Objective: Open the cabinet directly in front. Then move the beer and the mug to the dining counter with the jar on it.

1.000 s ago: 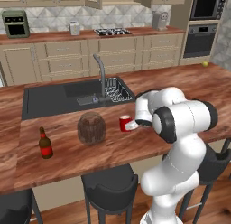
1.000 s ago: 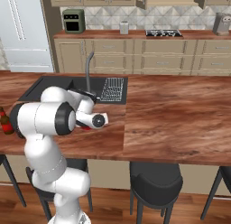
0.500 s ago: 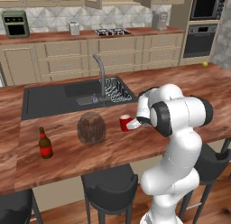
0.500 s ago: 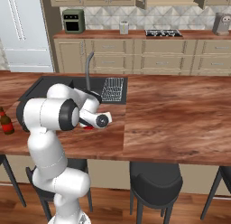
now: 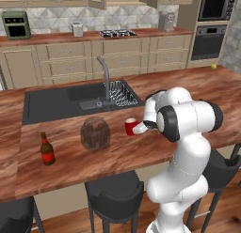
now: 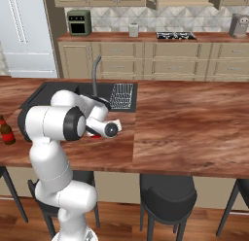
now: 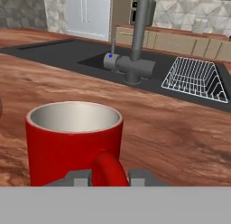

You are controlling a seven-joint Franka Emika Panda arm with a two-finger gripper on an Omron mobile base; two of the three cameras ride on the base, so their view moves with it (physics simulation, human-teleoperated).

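**Desk:** Where did the claw [image 7: 107, 177] stand, and on what?

**Photographer:** Low over the dining counter [image 5: 141, 152], its two tips flanked the handle of the mug [image 7: 74, 139], which sat upright on the wood directly ahead of it. The tips looked slightly apart, straddling the handle; whether they pressed on it or had let go could not be told.

**Desk:** The rest?

**Photographer:** The jar [image 5: 95, 132] stood just beyond the mug, on the far side from the claw; the beer [image 5: 46, 149] stood farther off the same way. The sink [image 7: 67, 53] and tap [image 7: 137, 38] lay behind the mug, past the claw's reach line.

**Desk:** Risk?

**Photographer:** If a fingertip caught the handle on pulling back, the mug would likely drag or tip. A sideways retreat might also nudge it into the jar.
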